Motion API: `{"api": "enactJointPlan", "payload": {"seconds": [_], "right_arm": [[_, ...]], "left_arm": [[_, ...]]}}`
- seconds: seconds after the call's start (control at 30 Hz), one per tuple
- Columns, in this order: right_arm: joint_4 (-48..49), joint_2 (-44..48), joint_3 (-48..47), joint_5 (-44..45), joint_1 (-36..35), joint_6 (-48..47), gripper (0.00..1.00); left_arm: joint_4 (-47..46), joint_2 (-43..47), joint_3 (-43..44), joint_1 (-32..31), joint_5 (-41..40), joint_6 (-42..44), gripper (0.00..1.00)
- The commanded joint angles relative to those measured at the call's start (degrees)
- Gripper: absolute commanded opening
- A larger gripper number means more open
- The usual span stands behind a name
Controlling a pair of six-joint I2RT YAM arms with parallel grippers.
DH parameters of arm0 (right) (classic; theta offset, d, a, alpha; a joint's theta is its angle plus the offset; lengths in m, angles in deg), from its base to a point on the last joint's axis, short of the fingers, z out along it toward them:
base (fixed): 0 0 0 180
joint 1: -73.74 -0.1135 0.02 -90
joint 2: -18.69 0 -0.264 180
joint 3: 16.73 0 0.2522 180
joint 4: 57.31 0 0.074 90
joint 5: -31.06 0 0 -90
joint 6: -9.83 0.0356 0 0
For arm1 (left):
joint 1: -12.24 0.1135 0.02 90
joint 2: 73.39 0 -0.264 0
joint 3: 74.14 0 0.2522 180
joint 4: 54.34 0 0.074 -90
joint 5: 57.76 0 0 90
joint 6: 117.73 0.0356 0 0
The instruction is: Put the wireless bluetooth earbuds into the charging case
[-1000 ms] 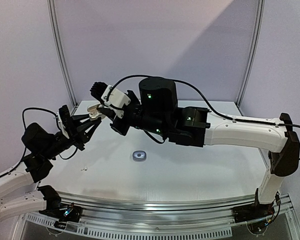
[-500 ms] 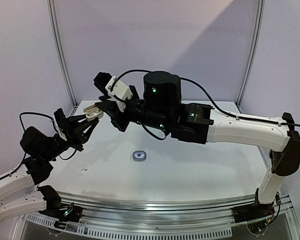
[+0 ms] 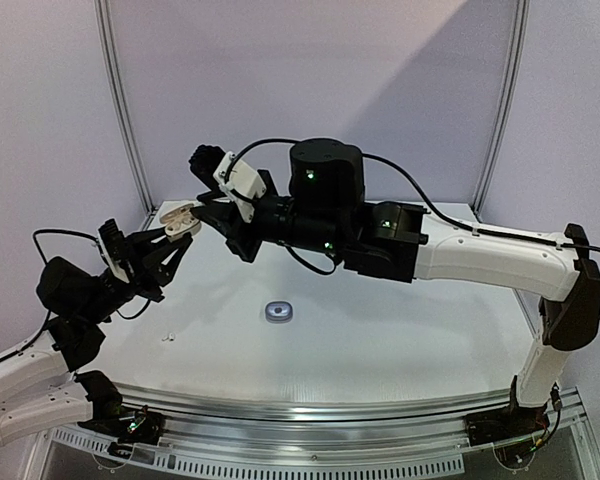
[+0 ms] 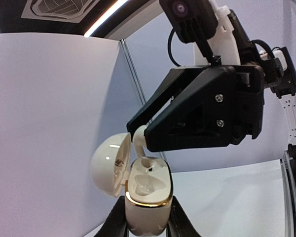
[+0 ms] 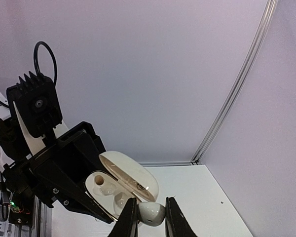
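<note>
My left gripper [image 4: 147,219] is shut on a white charging case [image 4: 147,200] with a gold rim, held upright in the air, its lid [image 4: 108,170] swung open to the left. Both of its earbud wells look empty. My right gripper [image 5: 149,215] is shut on a white earbud [image 5: 152,213], just in front of the case [image 5: 108,190]. In the left wrist view the earbud's stem [image 4: 138,140] hangs right above the case's far well. From above, the case [image 3: 180,216] and the right gripper [image 3: 208,212] meet over the table's far left.
A small grey round case [image 3: 278,313] lies on the white table [image 3: 400,330] near its middle. A tiny white earbud [image 3: 165,337] lies at the near left. Metal frame posts [image 3: 120,100] and purple walls stand behind.
Both grippers have drifted up and to the left together. The case and the earbud stay close to each other. Neither grip has changed.
</note>
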Motion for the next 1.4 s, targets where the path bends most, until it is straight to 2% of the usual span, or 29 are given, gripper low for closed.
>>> {"api": "enactJointPlan", "payload": {"seconds": [0.0, 0.13, 0.43, 0.73, 1.37], "right_arm": [[-0.3, 2.5, -1.1, 3.1, -1.7, -2.4, 0.06], [-0.2, 3.7, -0.3, 3.7, -1.8, -1.9, 0.06], [-1.6, 2.3, -1.9, -3.4, -1.8, 1.2, 0.06], [-2.2, 0.6, -0.6, -1.3, -1.8, -2.7, 0.04], [-2.3, -1.2, -0.9, 0.7, -1.0, -3.2, 0.04]], "left_arm": [[-1.1, -0.6, -1.6, -0.8, 0.3, 1.1, 0.0], [-3.8, -1.1, -2.8, -0.8, 0.7, 2.5, 0.0], [-6.6, -2.1, -3.6, -0.7, 1.3, 0.5, 0.0], [-6.4, -2.3, -3.3, -0.7, 1.4, -0.8, 0.0], [-5.9, -2.3, -2.8, -0.7, 1.2, -0.3, 0.0]]}}
